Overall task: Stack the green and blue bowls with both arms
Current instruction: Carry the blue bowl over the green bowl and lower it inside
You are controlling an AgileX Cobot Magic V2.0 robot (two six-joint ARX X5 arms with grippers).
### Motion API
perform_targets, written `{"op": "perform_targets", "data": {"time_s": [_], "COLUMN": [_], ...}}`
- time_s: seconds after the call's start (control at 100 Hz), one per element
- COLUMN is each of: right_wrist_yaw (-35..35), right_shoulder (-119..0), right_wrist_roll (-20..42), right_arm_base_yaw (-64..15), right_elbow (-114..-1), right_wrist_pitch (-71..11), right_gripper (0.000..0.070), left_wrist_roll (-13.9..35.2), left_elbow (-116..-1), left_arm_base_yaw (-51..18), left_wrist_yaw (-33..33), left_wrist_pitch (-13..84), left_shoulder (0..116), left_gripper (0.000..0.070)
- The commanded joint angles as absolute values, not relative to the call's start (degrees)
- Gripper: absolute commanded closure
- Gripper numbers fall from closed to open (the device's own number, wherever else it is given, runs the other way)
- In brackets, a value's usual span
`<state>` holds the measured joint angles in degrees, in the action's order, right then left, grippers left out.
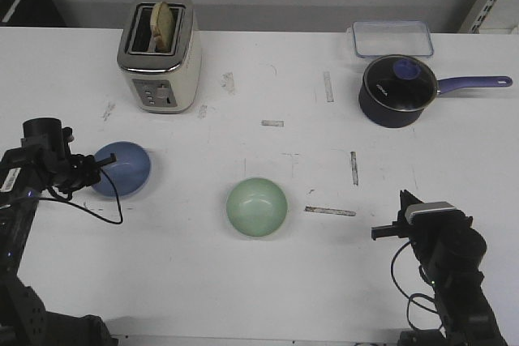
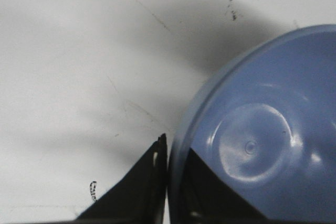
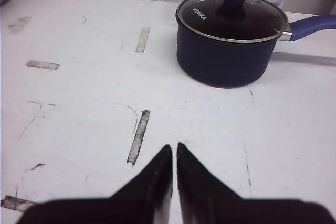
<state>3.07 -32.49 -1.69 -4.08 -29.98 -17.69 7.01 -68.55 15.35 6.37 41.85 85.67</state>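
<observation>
left claw (image 2: 168, 182) clamped on the near rim of the blue bowl (image 1: 122, 169) at the desk's (image 1: 243, 297) left, green bowl (image 1: 257, 207) lying mid-desk to its right, between both arms, right claw (image 3: 173, 174) closed, empty, idle.

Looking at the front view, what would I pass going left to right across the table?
Left gripper → blue bowl → toaster → green bowl → saucepan, with the right gripper nearer the camera.
</observation>
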Motion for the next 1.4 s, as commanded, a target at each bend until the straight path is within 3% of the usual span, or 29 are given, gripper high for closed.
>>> {"op": "perform_targets", "data": {"time_s": [0.0,0.17,0.33,0.63,0.81,1.09,1.25,1.39], "right_wrist_yaw": [3.1,3.0,3.0,3.0,3.0,3.0,3.0,3.0], "right_shoulder": [-32.7,-32.7,-32.7,-32.7,-32.7,-32.7,-32.7,-32.7], "right_wrist_roll": [-2.0,-2.0,-2.0,-2.0,-2.0,-2.0,-2.0,-2.0], "right_arm_base_yaw": [-4.2,-4.2,-4.2,-4.2,-4.2,-4.2,-4.2,-4.2], "right_elbow": [-30.3,-30.3,-30.3,-30.3,-30.3,-30.3,-30.3,-30.3], "right_wrist_pitch": [-17.1,-17.1,-17.2,-17.2,-17.3,-18.1,-18.3,-18.3], "right_gripper": [0.0697,0.0697,0.0697,0.0697,0.0697,0.0697,0.0697,0.0697], "left_wrist_roll": [7.2,11.0,15.0,18.8,19.1,18.5,18.4,18.0], "left_elbow": [-71.4,-73.2,-73.5,-73.5,-73.5,-73.5,-73.5,-73.5], "left_arm_base_yaw": [14.7,10.7,2.6,-18.5,-26.7,-32.5,-33.5,-33.5], "left_wrist_yaw": [6.7,11.0,16.6,16.8,16.7,15.8,10.4,9.8], "left_wrist_pitch": [42.1,41.9,39.2,36.0,36.1,36.2,36.3,36.2], "left_shoulder": [83.3,76.3,72.0,73.3,77.5,84.4,86.7,87.4], "left_gripper": [0.0700,0.0700,0.0700,0.0700,0.0700,0.0700,0.0699,0.0699]}}
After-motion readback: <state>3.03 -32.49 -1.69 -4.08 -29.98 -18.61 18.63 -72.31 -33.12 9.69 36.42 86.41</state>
